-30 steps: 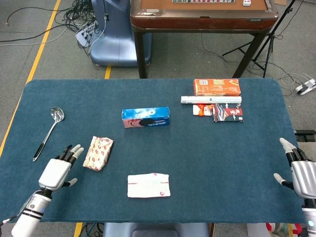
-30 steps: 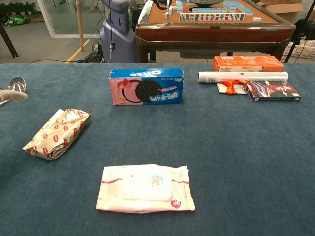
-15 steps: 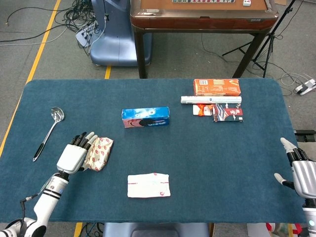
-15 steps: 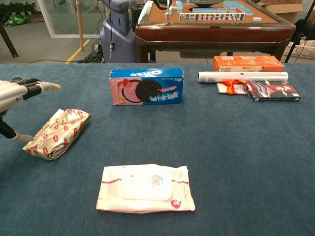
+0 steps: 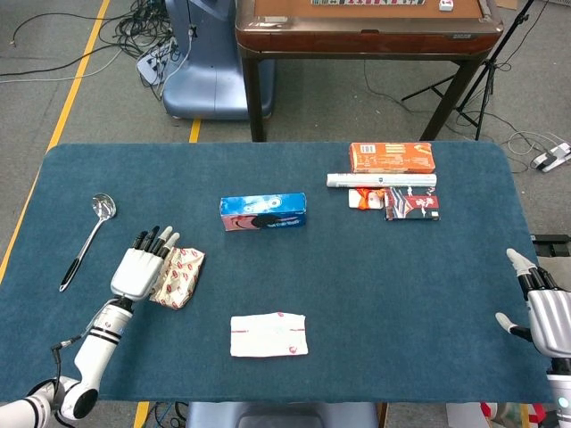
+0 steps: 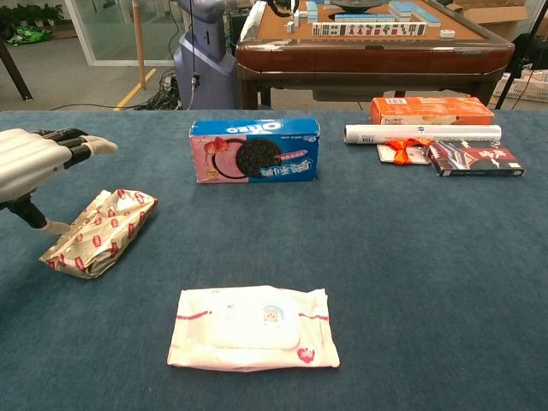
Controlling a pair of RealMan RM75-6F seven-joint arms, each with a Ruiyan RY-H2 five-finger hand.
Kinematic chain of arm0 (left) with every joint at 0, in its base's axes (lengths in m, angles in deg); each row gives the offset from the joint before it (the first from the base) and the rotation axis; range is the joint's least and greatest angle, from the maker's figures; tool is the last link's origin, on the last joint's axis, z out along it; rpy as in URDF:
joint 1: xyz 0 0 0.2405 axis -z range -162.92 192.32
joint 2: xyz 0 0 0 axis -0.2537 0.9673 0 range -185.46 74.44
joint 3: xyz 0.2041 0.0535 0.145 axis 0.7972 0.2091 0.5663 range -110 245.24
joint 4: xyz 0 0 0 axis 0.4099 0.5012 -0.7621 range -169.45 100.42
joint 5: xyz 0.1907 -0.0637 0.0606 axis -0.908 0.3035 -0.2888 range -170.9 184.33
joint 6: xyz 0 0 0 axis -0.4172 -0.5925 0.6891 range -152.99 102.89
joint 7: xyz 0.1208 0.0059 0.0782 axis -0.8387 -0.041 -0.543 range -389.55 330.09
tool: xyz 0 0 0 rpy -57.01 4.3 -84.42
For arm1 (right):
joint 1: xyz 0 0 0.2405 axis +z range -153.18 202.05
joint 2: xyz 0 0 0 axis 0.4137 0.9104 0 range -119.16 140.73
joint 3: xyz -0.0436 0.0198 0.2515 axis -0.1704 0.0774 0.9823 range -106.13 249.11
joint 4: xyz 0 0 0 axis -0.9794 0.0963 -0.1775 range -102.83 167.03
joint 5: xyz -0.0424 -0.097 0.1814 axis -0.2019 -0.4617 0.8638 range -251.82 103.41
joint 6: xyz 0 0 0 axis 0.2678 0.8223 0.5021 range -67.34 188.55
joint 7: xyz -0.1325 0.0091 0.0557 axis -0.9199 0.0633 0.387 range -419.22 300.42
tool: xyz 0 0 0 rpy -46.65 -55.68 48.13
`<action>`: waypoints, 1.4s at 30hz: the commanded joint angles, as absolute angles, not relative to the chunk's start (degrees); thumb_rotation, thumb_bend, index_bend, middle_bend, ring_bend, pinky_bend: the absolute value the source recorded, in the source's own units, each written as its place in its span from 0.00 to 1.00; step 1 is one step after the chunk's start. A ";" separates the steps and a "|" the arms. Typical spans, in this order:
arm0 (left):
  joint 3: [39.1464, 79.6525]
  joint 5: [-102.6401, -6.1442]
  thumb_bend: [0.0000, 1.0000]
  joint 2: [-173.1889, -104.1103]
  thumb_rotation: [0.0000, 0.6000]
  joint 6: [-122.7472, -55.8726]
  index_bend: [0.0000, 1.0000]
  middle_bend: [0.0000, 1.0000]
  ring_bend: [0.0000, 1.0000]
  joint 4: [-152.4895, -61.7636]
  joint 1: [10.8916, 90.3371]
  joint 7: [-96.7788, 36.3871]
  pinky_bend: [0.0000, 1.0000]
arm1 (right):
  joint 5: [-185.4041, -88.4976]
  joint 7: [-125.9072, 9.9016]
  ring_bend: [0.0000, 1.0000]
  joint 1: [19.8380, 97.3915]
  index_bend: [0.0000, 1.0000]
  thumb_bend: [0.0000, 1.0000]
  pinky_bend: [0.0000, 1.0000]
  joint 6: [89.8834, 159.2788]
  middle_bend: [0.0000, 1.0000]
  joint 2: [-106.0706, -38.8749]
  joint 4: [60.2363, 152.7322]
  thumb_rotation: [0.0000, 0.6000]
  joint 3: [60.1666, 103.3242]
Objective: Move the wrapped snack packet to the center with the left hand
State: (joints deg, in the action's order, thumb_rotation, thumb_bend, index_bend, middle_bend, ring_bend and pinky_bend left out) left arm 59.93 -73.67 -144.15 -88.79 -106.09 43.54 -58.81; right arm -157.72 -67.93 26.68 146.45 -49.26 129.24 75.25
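The wrapped snack packet [image 5: 179, 275] [image 6: 101, 231], cream with red prints, lies on the blue table at the left. My left hand [image 5: 143, 267] [image 6: 43, 163] hovers open just above and to the left of it, fingers stretched forward, thumb down near the packet's near-left edge; nothing is held. My right hand [image 5: 541, 303] stays open at the table's right edge, far from the packet, and shows only in the head view.
An Oreo box [image 5: 263, 212] [image 6: 254, 151] stands behind the middle. A wet-wipe pack [image 5: 268, 334] [image 6: 253, 328] lies front centre. A spoon [image 5: 88, 238] lies far left. An orange box [image 5: 392, 158], a white tube [image 5: 381, 180] and small packets [image 5: 411, 204] sit back right.
My left hand has moved forward and right from the table's front-left corner to just over the snack packet's left side. The packet and the right hand have not moved.
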 commanded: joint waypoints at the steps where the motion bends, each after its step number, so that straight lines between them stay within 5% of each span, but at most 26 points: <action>1: 60.22 -73.18 0.00 -144.93 1.00 -88.21 0.00 0.00 0.00 -105.17 44.20 -59.78 0.11 | -157.77 -67.79 0.23 26.64 0.00 0.00 0.64 146.52 0.19 -49.22 129.21 1.00 75.27; 29: 60.02 -72.10 0.00 -153.43 1.00 -88.61 0.00 0.00 0.00 -104.91 48.82 -62.24 0.12 | -157.64 -65.47 0.23 26.25 0.00 0.00 0.64 146.76 0.19 -48.10 129.41 1.00 75.53; 33: 60.32 -73.03 0.00 -154.23 1.00 -89.43 0.03 0.03 0.03 -104.40 49.15 -61.57 0.33 | -157.63 -65.29 0.23 26.19 0.00 0.00 0.64 146.81 0.19 -48.03 129.43 1.00 75.54; 36: 60.43 -73.34 0.00 -154.91 1.00 -89.67 0.16 0.20 0.16 -103.95 49.46 -61.37 0.48 | -157.62 -65.25 0.23 26.19 0.00 0.00 0.64 146.74 0.19 -47.93 129.53 1.00 75.53; 42: 60.51 -73.83 0.00 -156.96 1.00 -90.05 0.41 0.39 0.28 -102.33 50.18 -61.24 0.57 | -157.60 -64.98 0.23 26.23 0.04 0.00 0.64 146.58 0.19 -47.71 129.64 1.00 75.55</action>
